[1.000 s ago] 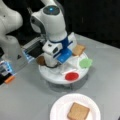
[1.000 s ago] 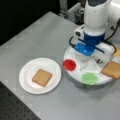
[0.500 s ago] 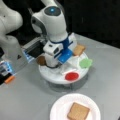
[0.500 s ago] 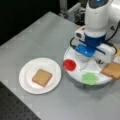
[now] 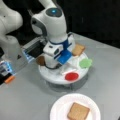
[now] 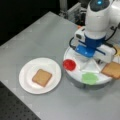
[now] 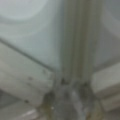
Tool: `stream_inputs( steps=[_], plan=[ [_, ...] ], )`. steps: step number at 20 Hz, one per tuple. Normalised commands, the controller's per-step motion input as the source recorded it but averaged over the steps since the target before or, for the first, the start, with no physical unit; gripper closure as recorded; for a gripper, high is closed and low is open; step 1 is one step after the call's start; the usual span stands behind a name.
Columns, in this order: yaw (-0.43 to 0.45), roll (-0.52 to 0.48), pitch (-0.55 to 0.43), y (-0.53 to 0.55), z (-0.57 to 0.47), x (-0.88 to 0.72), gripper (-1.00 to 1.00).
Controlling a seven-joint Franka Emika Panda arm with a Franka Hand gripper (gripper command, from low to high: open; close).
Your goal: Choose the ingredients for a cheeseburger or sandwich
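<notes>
Picking step: hand (image 6: 88,58) low over the tray (image 6: 75,77) centre, grip state untellable; one toast (image 6: 41,77) already plated.

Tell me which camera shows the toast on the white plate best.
A front view shows the toast square whole, lying flat in the middle of the white plate, clear of the arm. In a front view the same toast sits at the bottom edge. The wrist view shows only the tray's dividers.

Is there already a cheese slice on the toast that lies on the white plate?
No: in a front view the toast square lies bare on the white plate, nothing on top.
</notes>
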Motion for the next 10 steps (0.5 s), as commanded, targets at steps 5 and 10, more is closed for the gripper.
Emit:
stream_inputs(
  steps=[5, 10],
  plan=[
    [0.234, -0.146, 0.028, 0.18, -0.14, -0.10, -1.00],
    [0.434, 0.082, 0.169, 0.13, -0.15, -0.10, -1.00]
  ],
)
